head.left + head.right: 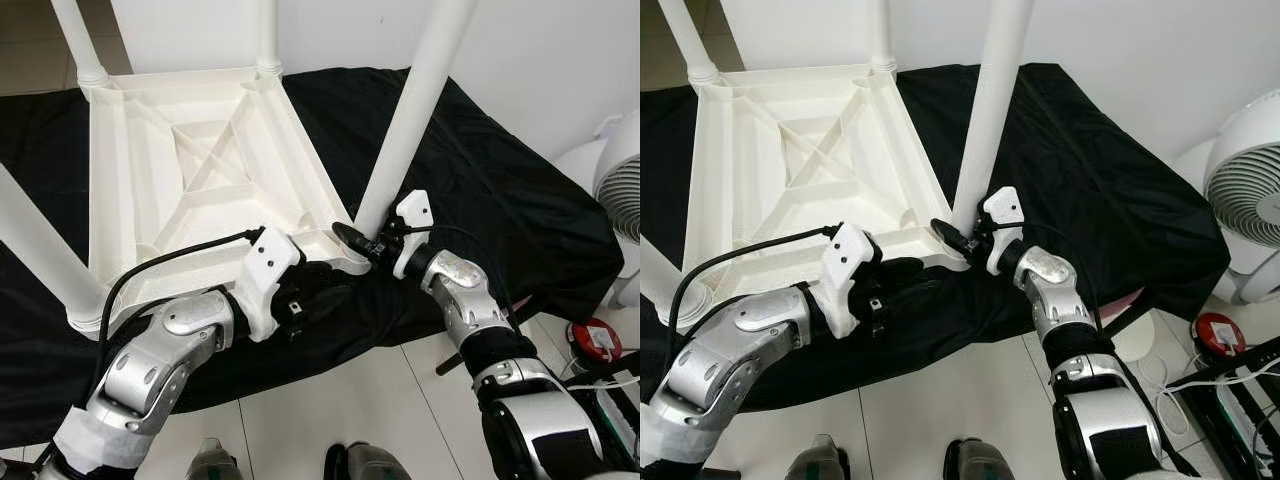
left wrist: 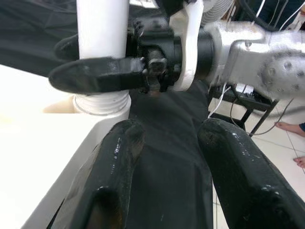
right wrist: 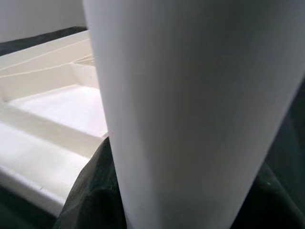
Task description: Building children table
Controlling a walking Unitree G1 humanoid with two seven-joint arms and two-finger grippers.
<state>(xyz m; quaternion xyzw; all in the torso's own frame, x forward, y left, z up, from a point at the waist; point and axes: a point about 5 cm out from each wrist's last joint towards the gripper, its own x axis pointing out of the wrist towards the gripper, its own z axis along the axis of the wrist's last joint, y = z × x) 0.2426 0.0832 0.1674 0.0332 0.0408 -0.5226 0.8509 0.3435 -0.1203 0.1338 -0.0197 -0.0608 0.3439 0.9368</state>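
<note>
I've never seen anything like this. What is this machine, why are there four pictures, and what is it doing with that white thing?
It is a humanoid robot with two silver arms. Two pictures come from cameras in its head, looking down; the other two from cameras on its wrists. A white children's table lies upside down on a black cloth, legs pointing up. The right gripper clasps the base of the near-right leg, where it meets the corner. The left gripper, fingers apart, hovers above the cloth beside the table's near edge, holding nothing.
</note>
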